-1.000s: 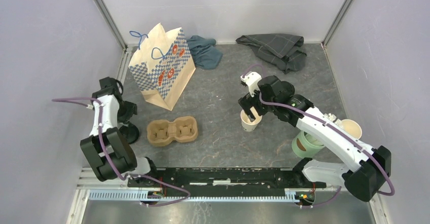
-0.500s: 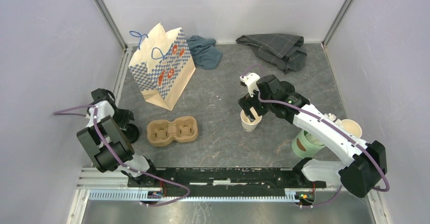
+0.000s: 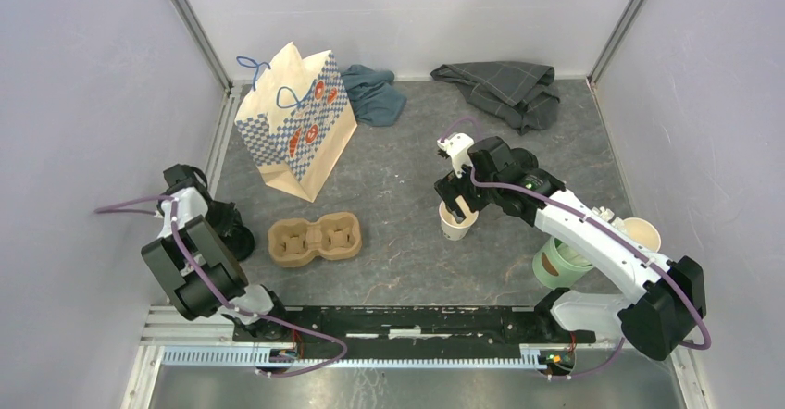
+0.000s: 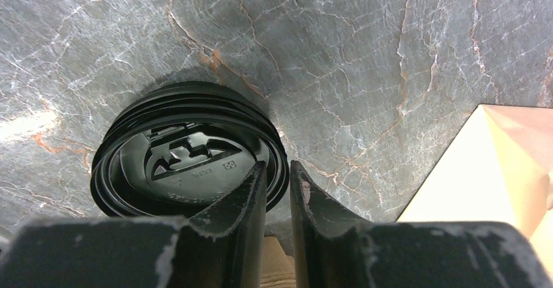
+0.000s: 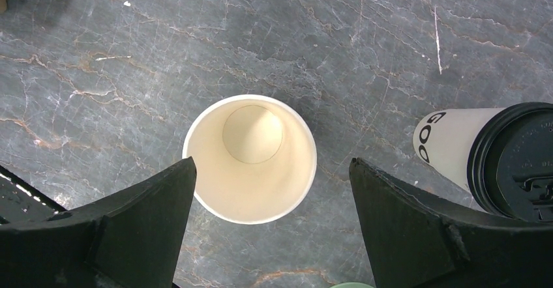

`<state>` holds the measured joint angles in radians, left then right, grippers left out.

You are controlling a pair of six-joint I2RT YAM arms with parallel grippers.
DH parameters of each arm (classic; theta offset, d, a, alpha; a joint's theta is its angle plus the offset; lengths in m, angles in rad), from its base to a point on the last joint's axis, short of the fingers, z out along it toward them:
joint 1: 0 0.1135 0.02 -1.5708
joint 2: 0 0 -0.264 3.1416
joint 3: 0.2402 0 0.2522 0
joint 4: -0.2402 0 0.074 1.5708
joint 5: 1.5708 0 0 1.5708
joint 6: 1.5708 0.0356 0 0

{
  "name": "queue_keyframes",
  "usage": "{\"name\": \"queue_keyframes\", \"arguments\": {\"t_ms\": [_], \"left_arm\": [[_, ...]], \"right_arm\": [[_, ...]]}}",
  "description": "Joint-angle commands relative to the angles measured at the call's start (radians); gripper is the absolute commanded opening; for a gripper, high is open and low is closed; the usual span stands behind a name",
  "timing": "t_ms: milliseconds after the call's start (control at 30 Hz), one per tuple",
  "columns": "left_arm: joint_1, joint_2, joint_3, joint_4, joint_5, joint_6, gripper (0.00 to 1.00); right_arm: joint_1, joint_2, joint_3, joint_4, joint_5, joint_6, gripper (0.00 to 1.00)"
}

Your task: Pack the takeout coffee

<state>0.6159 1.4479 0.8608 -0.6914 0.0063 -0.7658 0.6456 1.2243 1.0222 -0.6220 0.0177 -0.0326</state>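
Left gripper (image 4: pixel 278 184) has dropped to pinch the loose black lid (image 4: pixel 176 164) by its rim, right gripper (image 5: pixel 272 164) stays spread over the lidless cup (image 5: pixel 251 158), so the takeout coffee (image 5: pixel 486 154) just beside that cup sits untouched, unpacked.

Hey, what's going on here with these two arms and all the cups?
Two robot arms are packing a coffee order. The left gripper is down at a black lid lying on the table, its jaws almost together and apparently pinching the lid's rim. The right gripper hovers with jaws open on either side of an open white cup. The takeout coffee, already lidded, sits beside that cup, untouched. The cup carrier holds nothing yet, and the paper bag stands behind it.
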Motion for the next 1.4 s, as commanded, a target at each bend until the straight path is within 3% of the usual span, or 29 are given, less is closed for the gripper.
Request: {"name": "queue_keyframes", "arguments": {"t_ms": [0, 67, 200, 433, 1067, 1367], "left_arm": [[0.008, -0.026, 0.017, 0.007, 0.011, 0.039, 0.26], [0.007, -0.033, 0.015, 0.010, 0.015, 0.037, 0.26], [0.009, -0.028, 0.015, 0.007, 0.020, 0.036, 0.10], [0.011, -0.039, 0.037, -0.019, 0.017, 0.048, 0.04], [0.011, -0.111, 0.180, -0.225, 0.010, 0.069, 0.02], [0.011, -0.274, 0.287, -0.336, 0.134, -0.008, 0.02]], "right_arm": [[-0.001, -0.006, 0.001, 0.037, -0.010, -0.010, 0.94], [0.000, -0.006, 0.001, 0.036, -0.011, -0.012, 0.94], [0.003, -0.006, 0.002, 0.036, -0.011, -0.015, 0.94], [0.007, -0.011, 0.002, 0.037, -0.011, -0.018, 0.94], [0.032, -0.045, -0.003, 0.043, 0.001, -0.026, 0.94], [0.067, -0.053, 0.051, 0.029, -0.015, -0.008, 0.95]]}}
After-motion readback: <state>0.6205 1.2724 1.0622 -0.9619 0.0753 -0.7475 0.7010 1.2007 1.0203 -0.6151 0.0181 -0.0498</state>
